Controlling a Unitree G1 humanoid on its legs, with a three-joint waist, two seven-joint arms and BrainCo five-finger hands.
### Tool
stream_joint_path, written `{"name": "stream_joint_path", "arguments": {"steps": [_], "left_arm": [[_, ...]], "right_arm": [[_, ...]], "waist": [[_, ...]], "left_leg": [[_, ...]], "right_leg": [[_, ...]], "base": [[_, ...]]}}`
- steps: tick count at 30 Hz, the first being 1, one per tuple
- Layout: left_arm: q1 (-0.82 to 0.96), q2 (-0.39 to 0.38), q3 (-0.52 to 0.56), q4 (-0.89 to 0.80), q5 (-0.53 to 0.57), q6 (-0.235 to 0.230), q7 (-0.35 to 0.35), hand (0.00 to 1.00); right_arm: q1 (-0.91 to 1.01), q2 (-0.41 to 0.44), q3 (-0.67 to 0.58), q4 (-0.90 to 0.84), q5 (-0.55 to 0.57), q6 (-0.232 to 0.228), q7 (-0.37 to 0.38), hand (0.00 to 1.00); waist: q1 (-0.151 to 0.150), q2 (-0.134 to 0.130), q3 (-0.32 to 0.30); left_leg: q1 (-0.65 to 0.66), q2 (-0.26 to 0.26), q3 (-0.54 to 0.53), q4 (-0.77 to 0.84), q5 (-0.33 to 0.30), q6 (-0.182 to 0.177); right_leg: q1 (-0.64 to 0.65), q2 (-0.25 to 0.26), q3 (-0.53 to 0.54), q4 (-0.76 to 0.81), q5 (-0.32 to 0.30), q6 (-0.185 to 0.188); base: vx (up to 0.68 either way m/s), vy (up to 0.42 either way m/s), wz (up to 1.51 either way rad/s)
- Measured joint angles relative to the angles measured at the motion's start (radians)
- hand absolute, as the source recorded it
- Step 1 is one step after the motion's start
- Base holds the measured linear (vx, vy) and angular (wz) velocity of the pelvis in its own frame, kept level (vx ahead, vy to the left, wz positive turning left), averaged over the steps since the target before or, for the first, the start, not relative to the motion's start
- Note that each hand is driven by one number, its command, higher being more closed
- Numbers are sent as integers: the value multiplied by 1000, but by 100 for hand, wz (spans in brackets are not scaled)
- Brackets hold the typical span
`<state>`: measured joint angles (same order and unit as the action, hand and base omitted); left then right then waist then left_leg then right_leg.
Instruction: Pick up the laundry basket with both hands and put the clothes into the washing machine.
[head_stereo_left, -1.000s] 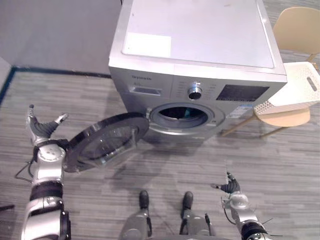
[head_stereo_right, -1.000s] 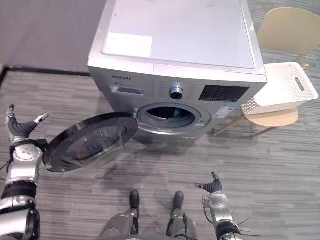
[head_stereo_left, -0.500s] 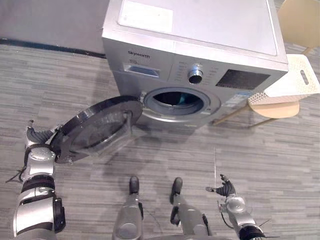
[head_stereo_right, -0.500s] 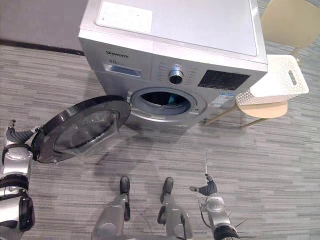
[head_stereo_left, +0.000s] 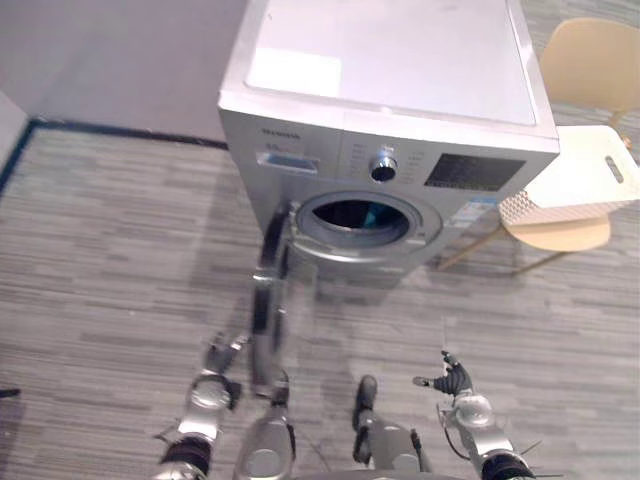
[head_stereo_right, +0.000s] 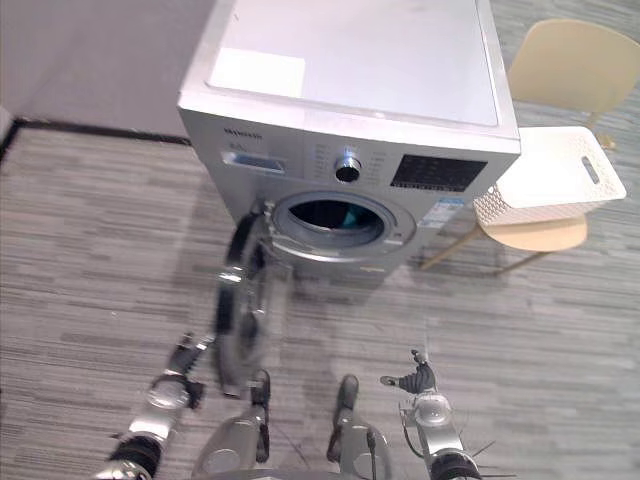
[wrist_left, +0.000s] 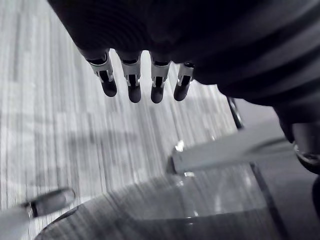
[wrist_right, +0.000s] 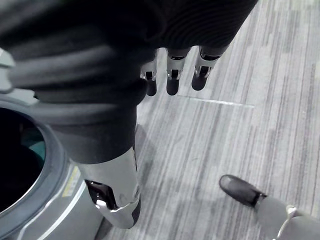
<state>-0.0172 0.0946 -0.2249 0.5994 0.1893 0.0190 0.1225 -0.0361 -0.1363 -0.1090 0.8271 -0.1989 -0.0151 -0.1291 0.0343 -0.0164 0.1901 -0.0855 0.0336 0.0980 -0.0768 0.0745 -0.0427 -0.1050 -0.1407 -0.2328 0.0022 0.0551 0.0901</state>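
left eye view: a grey striped floor (head_stereo_left: 100, 250) spreads under everything, and a plain darker grey stretch (head_stereo_left: 120, 60) lies beyond a dark border line at the far left. a silver front-loading washing machine (head_stereo_left: 390, 70) stands in the middle of the far side, its flat top facing the camera. its round door (head_stereo_left: 268, 310) is swung out on the left-side hinge and stands nearly edge on, reaching toward the robot. the drum opening (head_stereo_left: 357, 215) is uncovered. to the machine's right stands a beige chair (head_stereo_left: 590, 60). the laundry basket (head_stereo_left: 575, 185), white with perforated walls and a slot handle, rests on the chair seat, just beside the machine's front right corner and well apart from both hands.

the left hand (head_stereo_left: 222, 355) is low over the floor, just beside the door's near edge. in the left wrist view its fingers (wrist_left: 132, 85) are straight and released, grasping nothing, with the door's glass past them. whether the hand touches the door cannot be told. the right hand (head_stereo_left: 452, 380) hangs low on the right above bare floor. in the right wrist view its fingers (wrist_right: 171, 80) are also straight and empty.

inside the drum a bit of teal cloth (head_stereo_left: 372, 212) shows. a round knob (head_stereo_left: 381, 167) sits on the panel above the opening.
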Motion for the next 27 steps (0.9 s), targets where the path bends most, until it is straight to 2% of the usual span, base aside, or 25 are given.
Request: {"name": "stream_joint_path", "arguments": {"steps": [1, 2, 5, 7, 8, 10, 11, 13, 15, 18, 23, 25, 27], "left_arm": [[-3, -9, -19, -23, 0, -5, -12, 0], [-15, -21, -49, -66, 0, -11, -22, 0], [-123, -40, -82, -77, -16, -20, -32, 0], [-277, -38, -62, -74, -43, -4, 22, 0], [-307, -33, -41, -70, -55, 0, 45, 0], [-433, 15, 1, -38, -85, -2, 73, 0], [-541, 70, 23, 24, -115, 5, 112, 0], [-733, 176, 43, 169, -146, 10, 144, 0], [-801, 233, 38, 232, -174, 14, 137, 0], [-838, 237, 41, 309, -218, 17, 132, 0], [-815, 223, 46, 279, -239, 8, 141, 0], [-733, 199, 69, 190, -239, -28, 142, 0], [-572, 131, 79, 80, -237, -49, 144, 0]], "right_arm": [[-3, 0, 0, 0, 0, 1, 0, 0], [-10, 4, 0, -1, 0, 2, 1, 0], [-16, 11, 1, -19, 0, 3, 1, 0], [-25, 4, 3, -60, 2, 2, -3, 0], [-25, -1, 4, -72, 5, 1, -5, 0], [-24, -18, 5, -109, 13, 3, -8, 0], [-24, -25, 4, -128, 27, 5, -20, 0], [-17, -25, -14, -176, 45, 4, -46, 0], [-14, -25, -21, -187, 57, 3, -63, 0], [19, 4, -22, -226, 73, 1, -88, 0], [98, 34, -21, -324, 84, -20, -92, 0], [115, 38, -21, -335, 86, -21, -95, 0], [138, 45, -22, -326, 91, -20, -106, 0]], "waist": [[-4, 7, -4], [-20, 16, -10], [-46, 25, -8], [-86, 37, -1], [-92, 43, 2], [-112, 53, 22], [-128, 51, 38], [-147, 37, 95], [-161, 29, 107], [-163, 13, 127], [-154, 12, 129], [-151, 12, 128], [-122, 16, 127]], "left_leg": [[4, 0, 0, -3, 0, 0], [10, -2, 2, -12, 2, 2], [4, -1, 35, -13, 3, 4], [-45, 2, 83, -12, 0, -1], [-61, 3, 99, -12, 0, 0], [-112, 2, 137, -10, 0, 0], [-144, 2, 164, -7, 4, 5], [-173, 4, 195, 3, 4, 7], [-208, 8, 210, 13, 4, 7], [-232, 23, 224, 20, 4, 6], [-227, 37, 224, 24, 4, 5], [-207, 34, 211, 24, 4, 5], [-159, 38, 184, 25, 4, 4]], "right_leg": [[2, -2, 0, 0, 0, -1], [3, -5, 2, 0, 1, -1], [-18, -3, 25, -1, 4, -4], [-98, 1, 73, -2, 21, -3], [-117, 2, 82, -3, 30, -7], [-183, 6, 127, -22, 66, -7], [-217, 9, 156, -49, 95, -9], [-244, 8, 194, -85, 131, -10], [-278, 13, 214, -96, 146, -11], [-308, 28, 232, -93, 150, -13], [-307, 37, 229, -71, 147, -15], [-282, 34, 212, -63, 131, -25], [-220, 35, 176, -54, 104, -32]], "base": [[61, 33, 2], [43, 24, -9], [23, 23, -24], [7, 15, -55], [19, 2, -68], [18, 7, -64], [16, 19, -67], [12, 21, -54], [0, 1, -23], [2, -21, -17], [-3, -6, 1], [12, 3, 18], [34, -7, 37]]}}
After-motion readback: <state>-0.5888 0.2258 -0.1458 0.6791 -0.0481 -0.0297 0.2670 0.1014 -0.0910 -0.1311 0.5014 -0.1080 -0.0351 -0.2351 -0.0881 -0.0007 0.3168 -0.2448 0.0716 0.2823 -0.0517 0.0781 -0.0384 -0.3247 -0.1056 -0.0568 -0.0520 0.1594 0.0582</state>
